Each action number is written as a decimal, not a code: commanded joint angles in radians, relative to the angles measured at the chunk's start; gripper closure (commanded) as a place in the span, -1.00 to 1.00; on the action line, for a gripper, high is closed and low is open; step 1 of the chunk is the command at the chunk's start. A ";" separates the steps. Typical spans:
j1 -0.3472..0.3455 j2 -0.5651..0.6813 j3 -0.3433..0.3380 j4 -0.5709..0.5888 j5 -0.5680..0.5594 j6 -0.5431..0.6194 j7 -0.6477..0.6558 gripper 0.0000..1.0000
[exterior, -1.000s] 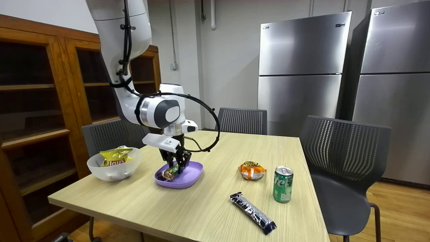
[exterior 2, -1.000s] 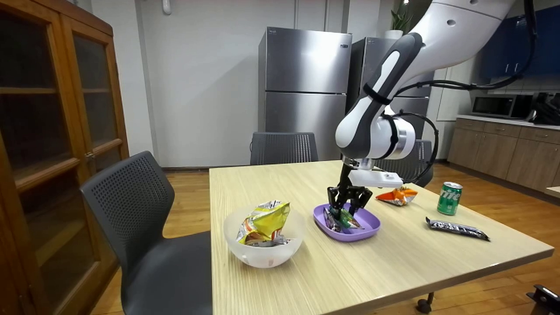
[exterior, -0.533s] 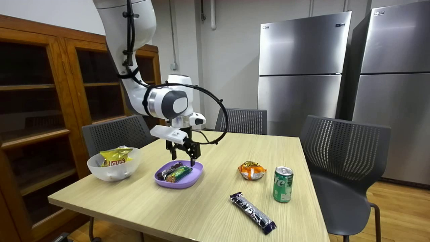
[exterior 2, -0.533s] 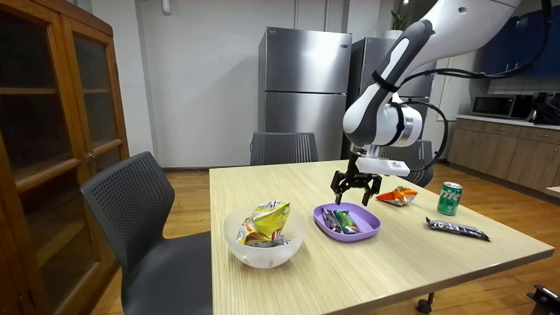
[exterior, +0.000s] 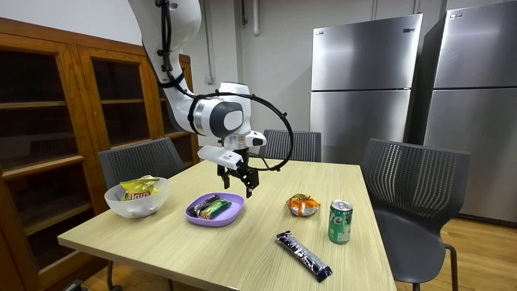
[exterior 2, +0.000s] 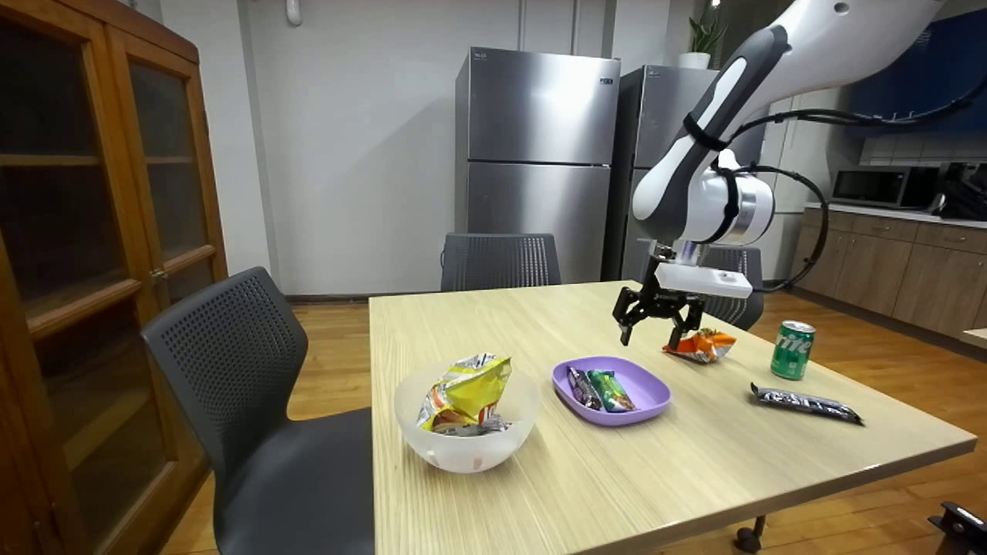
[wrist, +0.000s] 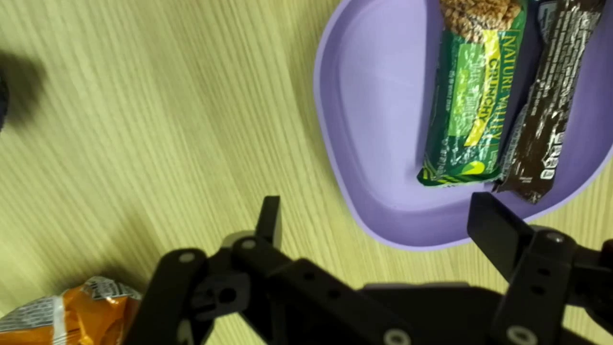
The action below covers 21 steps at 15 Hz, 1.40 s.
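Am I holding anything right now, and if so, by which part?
Nothing is held: the gripper is open, its fingers apart and empty. The green granola bar lies in the purple dish, clear of them.

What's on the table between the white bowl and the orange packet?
The purple plate, holding a green bar and a brown bar, in both exterior views.

Seemingly wooden table (exterior: 250, 250), plate (exterior: 232, 211), bowl (exterior: 135, 209), can (exterior: 340, 223), packet (exterior: 303, 205), bar (exterior: 303, 256)
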 commanded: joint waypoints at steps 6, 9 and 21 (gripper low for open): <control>-0.033 -0.014 -0.060 0.030 0.071 -0.043 0.025 -1.00; -0.049 -0.012 -0.073 0.022 0.071 -0.042 0.011 -1.00; -0.258 -0.022 0.012 -0.046 0.072 -0.047 -0.405 -1.00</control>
